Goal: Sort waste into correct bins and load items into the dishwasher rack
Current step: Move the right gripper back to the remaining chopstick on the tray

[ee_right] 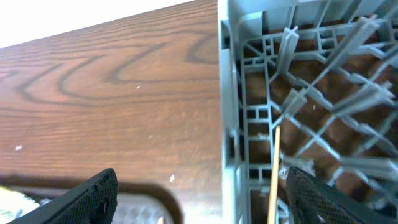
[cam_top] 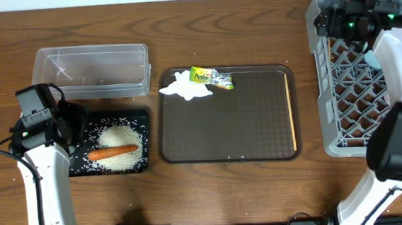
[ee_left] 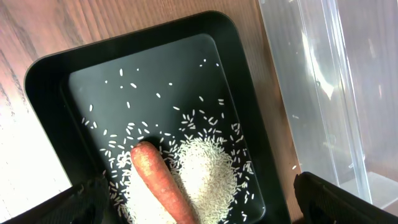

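A shallow black tray (cam_top: pixel 77 167) holds a heap of white rice (cam_top: pixel 121 143) and an orange carrot (cam_top: pixel 113 152). My left gripper (cam_top: pixel 74 128) hovers open and empty over its left end. The left wrist view shows the carrot (ee_left: pixel 163 183) and rice (ee_left: pixel 208 171) between the open fingers (ee_left: pixel 199 202). A crumpled tissue (cam_top: pixel 183 87) and a green-yellow wrapper (cam_top: pixel 213 77) lie on the brown tray (cam_top: pixel 227 125). My right gripper (cam_top: pixel 328 22) is open over the grey rack's (cam_top: pixel 348 88) far-left corner. One chopstick (ee_right: pixel 273 174) lies in the rack (ee_right: pixel 249 118), near the open fingers (ee_right: pixel 199 196). Bowl and cups are hidden.
A clear plastic tub (cam_top: pixel 92 70) stands just behind the black tray and shows at the right of the left wrist view (ee_left: pixel 336 81). A thin wooden chopstick (cam_top: pixel 291 113) lies along the brown tray's right edge. The right arm crosses over the rack.
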Robot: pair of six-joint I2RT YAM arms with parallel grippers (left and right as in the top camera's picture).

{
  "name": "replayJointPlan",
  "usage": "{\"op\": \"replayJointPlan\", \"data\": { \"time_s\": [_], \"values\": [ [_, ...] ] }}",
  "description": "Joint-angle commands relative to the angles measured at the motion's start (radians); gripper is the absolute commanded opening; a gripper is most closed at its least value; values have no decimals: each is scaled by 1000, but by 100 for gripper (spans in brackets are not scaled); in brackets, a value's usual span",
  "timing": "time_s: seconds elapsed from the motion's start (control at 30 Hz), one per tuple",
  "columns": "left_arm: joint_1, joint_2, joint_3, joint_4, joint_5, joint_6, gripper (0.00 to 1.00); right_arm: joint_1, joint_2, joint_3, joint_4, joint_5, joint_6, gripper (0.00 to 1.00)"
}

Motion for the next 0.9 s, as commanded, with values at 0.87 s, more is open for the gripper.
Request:
{"op": "replayJointPlan", "data": {
  "time_s": [0.87],
  "values": [
    [4, 1, 16, -6, -5, 13, 98, 500, -148, -138, -449, 465, 372, 99]
  ]
}}
